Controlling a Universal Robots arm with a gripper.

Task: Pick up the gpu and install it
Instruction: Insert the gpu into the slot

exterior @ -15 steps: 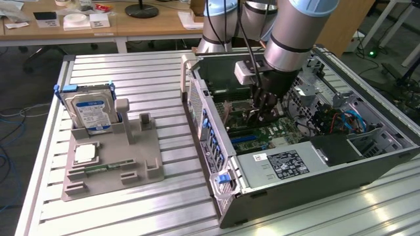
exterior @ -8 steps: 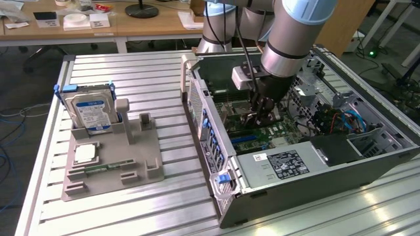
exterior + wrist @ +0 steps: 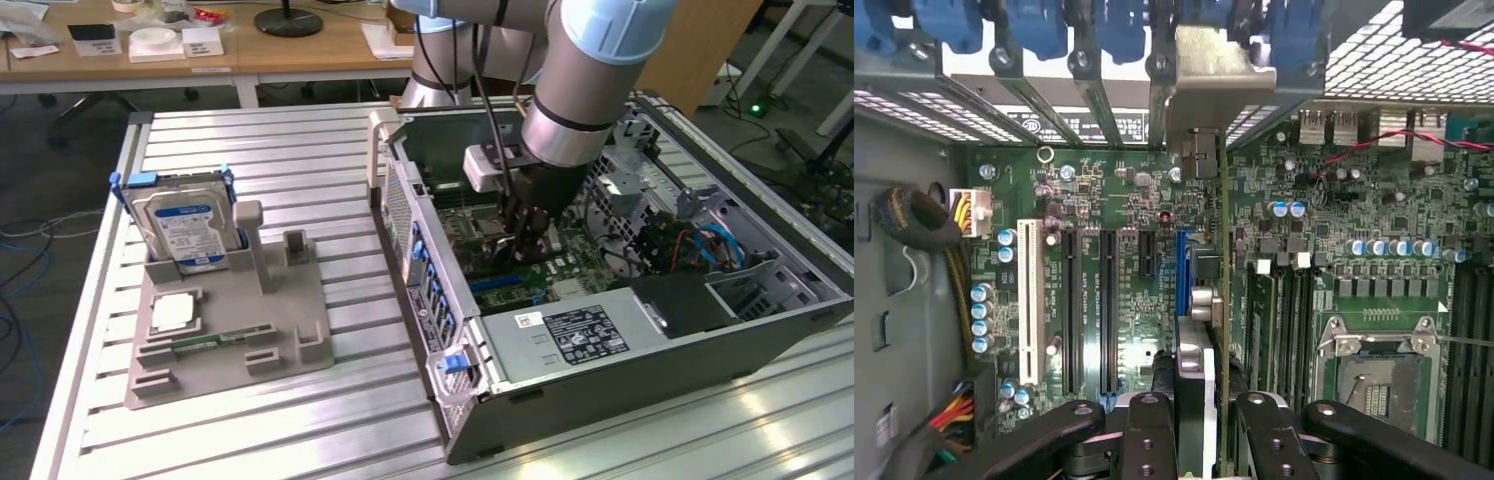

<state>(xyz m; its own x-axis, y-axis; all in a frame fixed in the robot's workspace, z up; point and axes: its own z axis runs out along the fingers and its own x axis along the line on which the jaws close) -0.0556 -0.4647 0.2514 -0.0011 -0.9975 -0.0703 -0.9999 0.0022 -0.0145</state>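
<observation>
Black end effector (image 3: 523, 238) is reaching down inside the open computer case (image 3: 747, 330) on the table (image 3: 267, 150), over the motherboard. Clamped edge-on between its fingers (image 3: 1154, 430), the gpu (image 3: 1194, 330) is hanging above the blue slot (image 3: 1180, 270), bracket against the rear openings, seemingly not yet fully seated.

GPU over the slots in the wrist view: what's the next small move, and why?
Probably a short, straight push down into the motherboard. The gripper is shut on the gpu, held edge-on inside the open PC case. The card's edge runs along the blue slot and its metal bracket sits at the rear slot openings, so it looks aligned. Whether it is seated, I can't tell.
</observation>
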